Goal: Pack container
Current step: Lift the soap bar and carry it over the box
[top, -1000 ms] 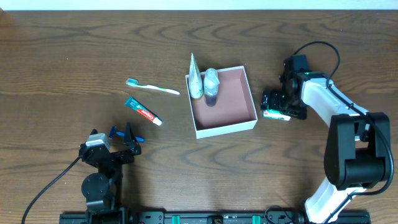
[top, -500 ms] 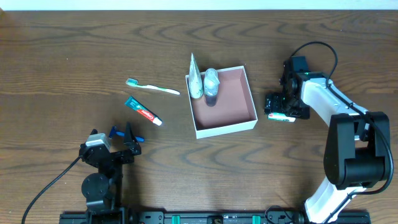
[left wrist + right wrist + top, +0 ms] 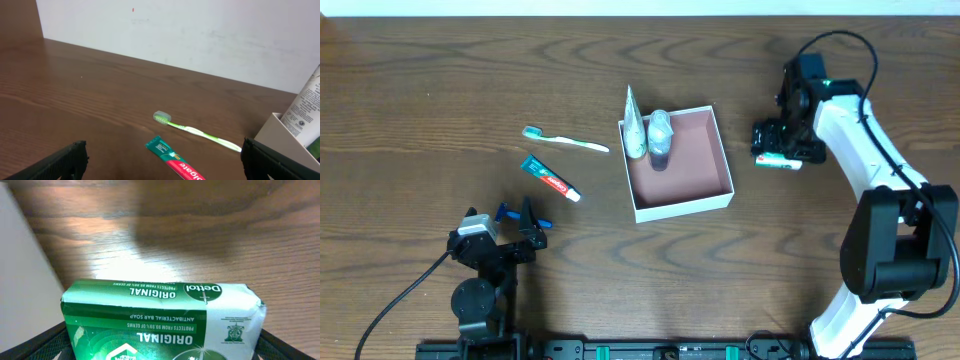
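Note:
The container [image 3: 724, 192] is a shallow white-walled box with a reddish-brown floor at the table's middle. A white tube [image 3: 635, 128] and a clear bottle [image 3: 660, 135] stand in its far left part. My right gripper [image 3: 777, 148] is shut on a green-and-white soap carton [image 3: 779, 160] and holds it above the table, right of the container; the carton [image 3: 165, 320] fills the right wrist view. My left gripper [image 3: 520, 216] is open and empty near the front left. A green toothbrush [image 3: 565, 140] and a toothpaste tube [image 3: 550, 179] lie left of the container.
The container's white wall shows at the left edge of the right wrist view [image 3: 25, 275] and at the right of the left wrist view [image 3: 285, 135]. A white wall borders the table's far side.
My right gripper has lifted the soap carton off the table and carried it a little farther back and right. The left arm has not moved.

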`<action>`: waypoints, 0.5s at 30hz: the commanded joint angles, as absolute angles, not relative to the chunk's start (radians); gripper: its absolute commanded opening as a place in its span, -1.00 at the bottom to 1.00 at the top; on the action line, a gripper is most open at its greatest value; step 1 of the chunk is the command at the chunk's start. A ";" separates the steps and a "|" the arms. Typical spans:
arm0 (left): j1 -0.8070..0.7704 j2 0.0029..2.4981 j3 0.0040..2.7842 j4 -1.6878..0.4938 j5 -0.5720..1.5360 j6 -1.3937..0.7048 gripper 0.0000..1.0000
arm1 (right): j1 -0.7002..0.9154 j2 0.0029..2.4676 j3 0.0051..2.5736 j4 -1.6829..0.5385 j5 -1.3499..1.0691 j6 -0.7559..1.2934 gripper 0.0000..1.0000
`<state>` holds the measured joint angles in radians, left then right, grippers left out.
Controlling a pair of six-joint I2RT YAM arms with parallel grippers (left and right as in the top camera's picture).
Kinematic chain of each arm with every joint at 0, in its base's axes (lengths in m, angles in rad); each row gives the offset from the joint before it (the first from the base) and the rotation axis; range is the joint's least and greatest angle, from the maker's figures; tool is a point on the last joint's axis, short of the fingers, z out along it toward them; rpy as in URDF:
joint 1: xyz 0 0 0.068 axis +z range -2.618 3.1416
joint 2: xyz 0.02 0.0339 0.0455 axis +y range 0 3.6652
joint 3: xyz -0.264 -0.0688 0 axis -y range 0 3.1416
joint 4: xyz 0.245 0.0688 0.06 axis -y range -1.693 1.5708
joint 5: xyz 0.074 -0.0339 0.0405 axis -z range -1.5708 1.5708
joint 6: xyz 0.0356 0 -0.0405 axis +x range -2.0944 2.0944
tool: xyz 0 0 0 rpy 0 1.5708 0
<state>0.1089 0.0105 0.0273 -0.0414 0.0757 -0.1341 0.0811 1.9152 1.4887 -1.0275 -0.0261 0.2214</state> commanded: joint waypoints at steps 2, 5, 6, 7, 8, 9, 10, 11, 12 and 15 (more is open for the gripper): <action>0.113 0.004 0.004 -0.064 0.094 -0.139 0.96 | 0.111 1.915 1.609 -1.079 -0.115 0.181 0.70; 0.113 0.004 0.004 -0.064 0.094 -0.139 0.96 | 0.143 1.915 1.685 -1.124 -0.124 0.176 0.69; 0.113 0.004 0.004 -0.064 0.094 -0.139 0.96 | 0.155 1.915 1.708 -1.137 -0.125 0.174 0.69; 0.113 0.004 0.004 -0.064 0.094 -0.139 0.96 | 0.176 1.915 1.739 -1.150 -0.125 0.174 0.69; 0.113 0.004 0.004 -0.064 0.094 -0.139 0.96 | 0.189 1.915 1.754 -1.155 -0.125 0.174 0.69; 0.113 0.004 0.004 -0.064 0.094 -0.139 0.96 | 0.204 1.915 1.770 -1.160 -0.125 0.174 0.68; 0.113 0.004 0.004 -0.064 0.094 -0.139 0.96 | 0.224 1.915 1.786 -1.161 -0.125 0.175 0.69; 0.113 0.004 0.004 -0.064 0.094 -0.139 0.96 | 0.241 1.915 1.795 -1.161 -0.124 0.175 0.69; 0.113 0.004 0.004 -0.064 0.094 -0.139 0.96 | 0.261 1.915 1.802 -1.157 -0.124 0.177 0.69; 0.113 0.004 0.004 -0.064 0.094 -0.139 0.96 | 0.313 1.916 1.803 -1.134 -0.122 0.184 0.72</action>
<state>0.1089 0.0101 0.0277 -0.0414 0.0761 -0.1341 0.2699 1.9160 1.7813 -1.1419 -0.1062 0.1928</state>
